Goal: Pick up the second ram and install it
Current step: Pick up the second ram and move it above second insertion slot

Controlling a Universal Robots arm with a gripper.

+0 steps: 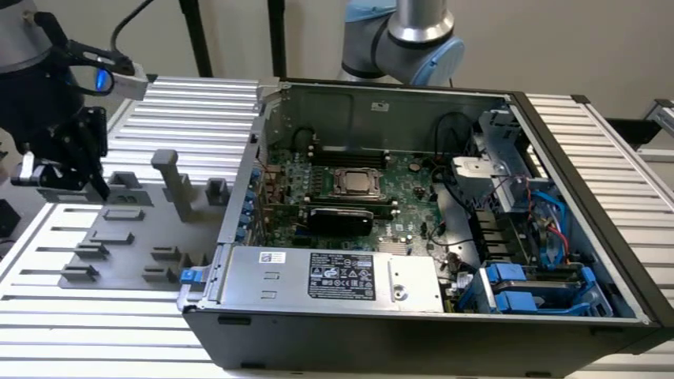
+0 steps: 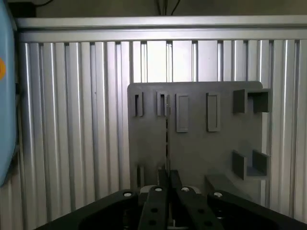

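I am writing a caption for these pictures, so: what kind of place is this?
Probably a robotics lab bench for computer assembly: an open computer case lies on a ribbed aluminium table, beside a grey fixture plate, with a robot arm behind.

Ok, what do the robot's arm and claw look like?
The arm is a silver-grey tube with light-blue joint caps. The claw is black, with silver screw heads on its body. A small grey box with a blue light is mounted near it, and a black cable runs up from that.
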